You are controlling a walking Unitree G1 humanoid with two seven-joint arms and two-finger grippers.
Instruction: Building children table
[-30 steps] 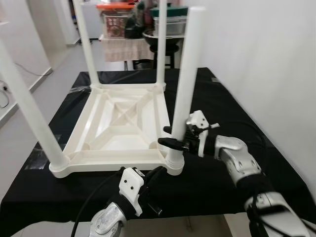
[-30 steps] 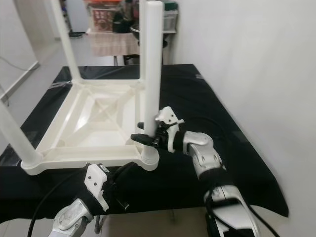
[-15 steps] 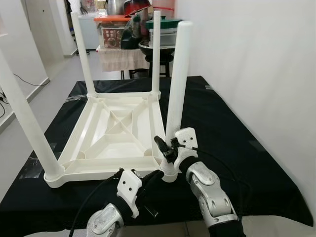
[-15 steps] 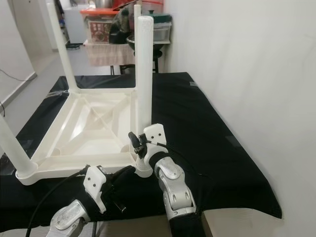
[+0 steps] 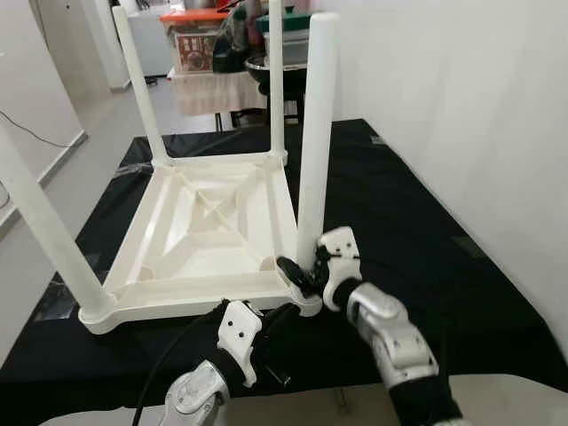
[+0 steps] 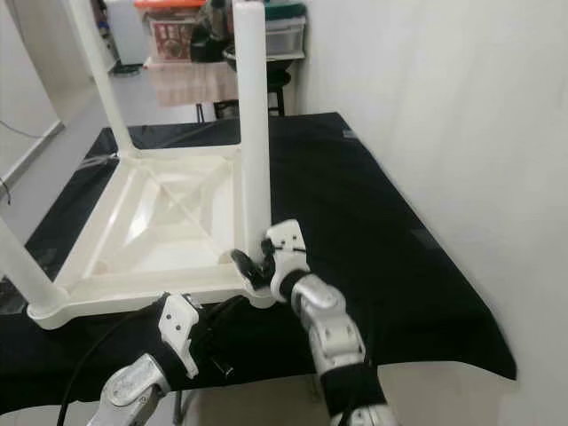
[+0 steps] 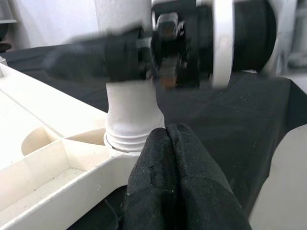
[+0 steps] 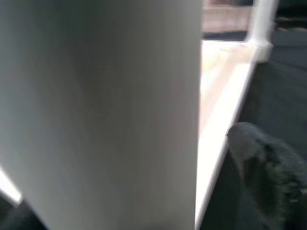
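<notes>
A white plastic children's table [image 5: 177, 304] lies upside down on a black cloth, its four legs pointing up. The near right leg [image 5: 315, 133] stands in its corner socket [image 7: 129, 139]. My right gripper [image 5: 299, 271] is open around this leg just above the socket, one black finger [image 7: 96, 60] crossing in front of it. In the right wrist view the leg [image 8: 105, 110] is very close, with one fingertip [image 8: 261, 158] beside it. My left gripper [image 5: 286, 312] is shut and empty, its fingertips [image 7: 165, 136] right below that same corner.
The black cloth [image 5: 408, 204] covers the worktable, with bare room to the right of the white table. A white wall [image 5: 479, 98] runs along the right. A stand with containers [image 5: 213, 53] is behind. The worktable's front edge is just under my arms.
My right wrist has swung from the leg's right side round to the near side and lower, toward the socket. The left gripper stays under the corner. The camera has shifted.
</notes>
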